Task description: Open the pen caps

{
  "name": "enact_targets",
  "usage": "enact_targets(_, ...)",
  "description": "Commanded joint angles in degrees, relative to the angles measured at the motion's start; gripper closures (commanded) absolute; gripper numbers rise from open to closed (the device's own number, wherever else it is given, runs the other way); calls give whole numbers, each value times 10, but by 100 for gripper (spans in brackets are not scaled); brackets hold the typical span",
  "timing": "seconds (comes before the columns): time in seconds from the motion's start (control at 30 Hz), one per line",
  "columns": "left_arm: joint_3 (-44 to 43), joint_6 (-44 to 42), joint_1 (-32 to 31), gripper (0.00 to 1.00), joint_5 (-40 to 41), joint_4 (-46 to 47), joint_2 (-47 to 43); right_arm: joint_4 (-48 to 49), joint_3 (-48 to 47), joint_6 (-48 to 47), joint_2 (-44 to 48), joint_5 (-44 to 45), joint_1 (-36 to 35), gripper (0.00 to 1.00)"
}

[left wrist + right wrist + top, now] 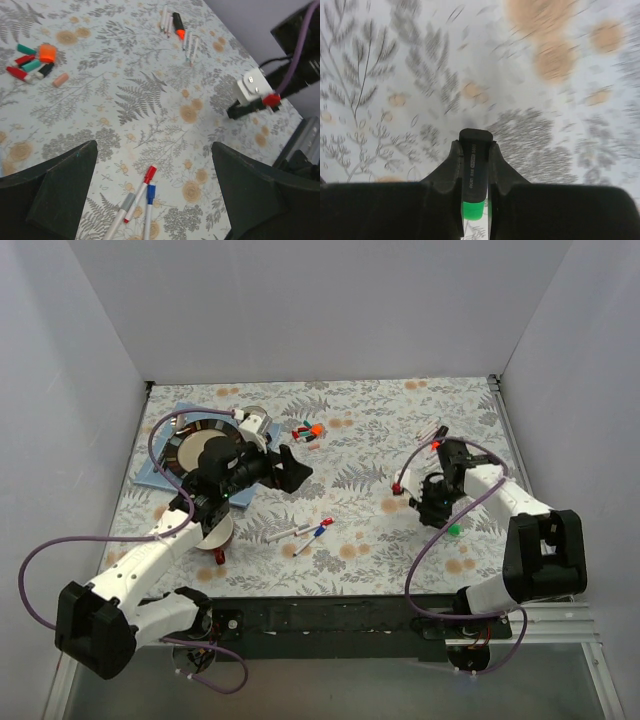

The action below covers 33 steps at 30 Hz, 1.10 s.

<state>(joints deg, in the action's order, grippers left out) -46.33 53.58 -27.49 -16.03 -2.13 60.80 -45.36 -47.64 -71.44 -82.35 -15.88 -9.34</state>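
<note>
right claw (474,152) squeezed tight on black marker (475,137) in right wrist view, green cap (472,210) at camera end, not off yet by looks.
left wrist view: left claw (153,150) gaping wide, holding nothing, over thin pens (135,205) with red cap (150,174) and blue cap (151,189); loose caps (30,62) piled further off.
top view: right arm folded, wrist tipped down; left arm stretched toward table (380,420) middle.
step, i'd say: uncapping green one. next needs left claw pinching cap, pulling straight.

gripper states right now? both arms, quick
Left gripper: open wide, holding nothing.
Right gripper: closed on a black marker, its green end toward the wrist.
</note>
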Motion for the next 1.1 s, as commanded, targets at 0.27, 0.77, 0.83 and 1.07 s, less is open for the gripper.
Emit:
enact_targets(0.27,73,236,-16,2,-204,238,99,335,-153,647,-5,-286,5,99)
enact_targets(0.77,11,332,-209,7,39,337,300,595,78,1096,66,-199,66,99)
enact_targets(0.83,-5,337,-223,12,63,336,333,610,84,1107,63,-214,70,99)
enact_targets(1.07,-106,327,-249,27,97,277,421,616,90,1121,56,-245,71,99)
